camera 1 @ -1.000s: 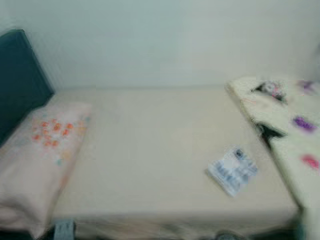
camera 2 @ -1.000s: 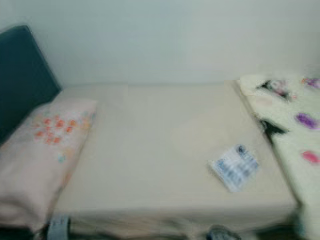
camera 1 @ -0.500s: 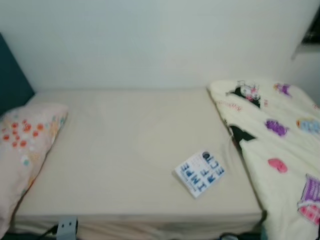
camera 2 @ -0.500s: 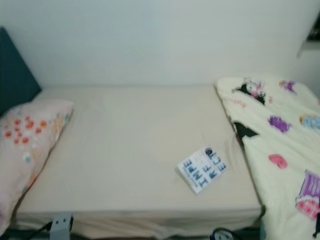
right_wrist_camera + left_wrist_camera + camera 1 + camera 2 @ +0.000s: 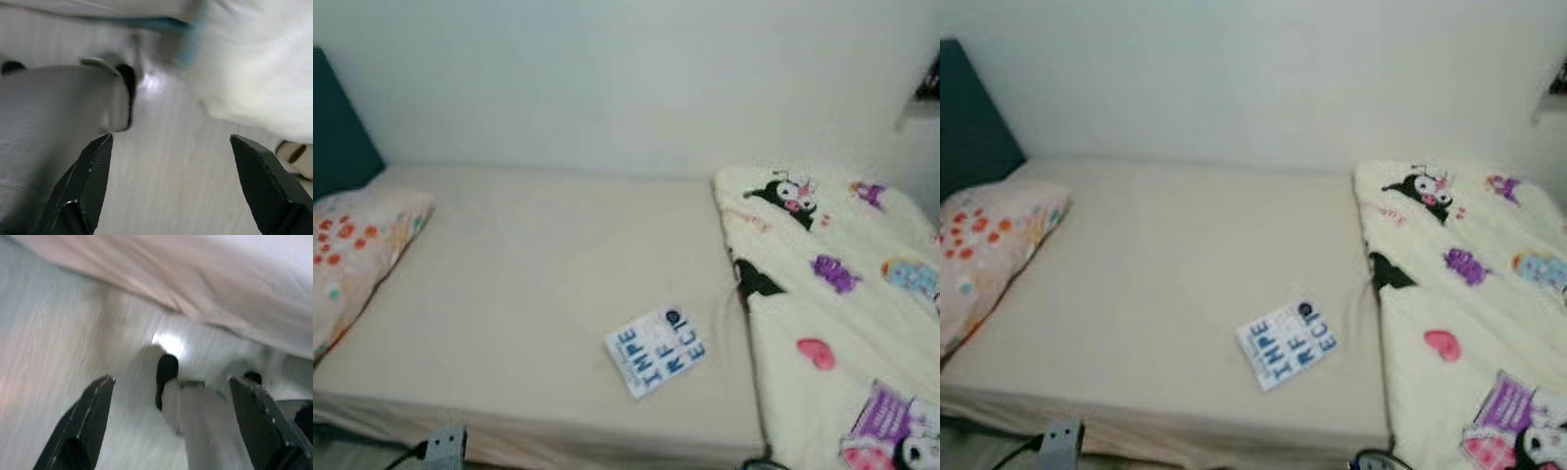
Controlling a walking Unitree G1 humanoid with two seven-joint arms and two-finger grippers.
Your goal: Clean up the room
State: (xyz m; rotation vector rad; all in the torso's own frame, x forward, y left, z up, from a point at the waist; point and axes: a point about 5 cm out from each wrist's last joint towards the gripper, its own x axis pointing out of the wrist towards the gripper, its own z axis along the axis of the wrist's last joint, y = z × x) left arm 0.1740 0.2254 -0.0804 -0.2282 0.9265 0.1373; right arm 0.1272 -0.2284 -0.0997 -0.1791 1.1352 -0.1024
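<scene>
Both grippers' fingers [image 5: 93, 426] spread, empty, low over floor, book [image 5: 656, 349] up on bed [image 5: 529, 284].

A bed by a white wall

The bed [image 5: 529, 284] has a plain cream sheet and sits right against the white wall [image 5: 607, 78]. At its left end lies a pink pillow [image 5: 357, 250] with red and orange flowers on it, and behind the pillow stands a dark blue-green headboard [image 5: 337, 127]. A fluffy pale yellow blanket [image 5: 862, 294] covers the right end of the bed; it has cartoon pictures on it, such as a black and white figure [image 5: 785, 191] and a pink heart [image 5: 815, 352]. A small grey thing [image 5: 445, 446] with a dark cord sits below the bed's near edge. The floor [image 5: 44, 357] is pale wood.
</scene>
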